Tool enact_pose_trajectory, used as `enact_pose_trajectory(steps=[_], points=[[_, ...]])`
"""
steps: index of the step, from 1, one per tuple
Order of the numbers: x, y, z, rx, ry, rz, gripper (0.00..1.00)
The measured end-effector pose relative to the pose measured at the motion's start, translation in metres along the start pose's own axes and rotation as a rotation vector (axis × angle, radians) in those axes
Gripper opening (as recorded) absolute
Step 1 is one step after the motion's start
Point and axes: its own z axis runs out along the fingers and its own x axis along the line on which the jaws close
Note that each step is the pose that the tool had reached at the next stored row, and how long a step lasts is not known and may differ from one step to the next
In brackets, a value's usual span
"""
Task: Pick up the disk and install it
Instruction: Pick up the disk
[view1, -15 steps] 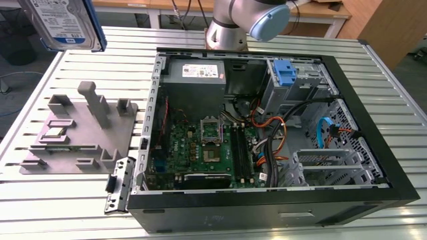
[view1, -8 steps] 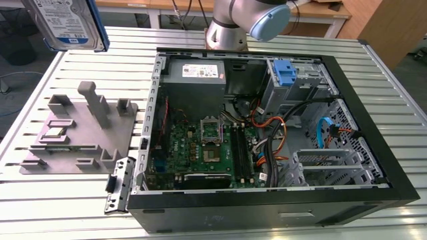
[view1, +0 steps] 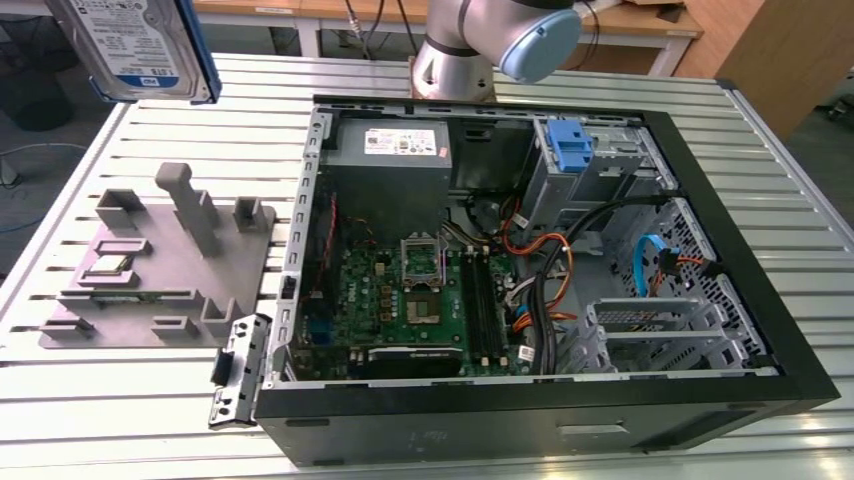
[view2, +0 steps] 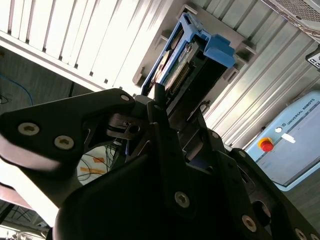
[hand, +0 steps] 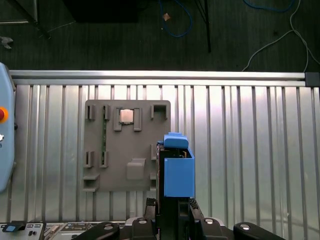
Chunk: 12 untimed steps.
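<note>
The disk (view1: 140, 45), a silver drive with a white-and-blue label in a blue carrier frame, hangs high above the table at the exterior view's far left. In the first wrist view the disk (hand: 178, 170) shows edge-on over the slatted table, beside the grey fixture plate (hand: 127, 145). My gripper (hand: 175, 207) is shut on the disk's upper end. In the second wrist view the black fingers (view2: 159, 107) clamp the disk (view2: 192, 55) from both sides.
The open computer case (view1: 747, 250) lies on the slatted table, with the motherboard (view1: 400, 300), the grey power supply (view1: 400, 145) and a drive bay holding a lone blue bracket (view1: 570, 150). The grey fixture plate (view1: 147, 260) lies beside the case. The arm's base (view1: 461, 60) stands behind it.
</note>
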Motion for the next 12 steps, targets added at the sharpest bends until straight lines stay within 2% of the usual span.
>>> enact_pose_trajectory(steps=[12], points=[[0.0000,-0.0021,-0.0001,0.0000,0.0000,0.000,0.35]])
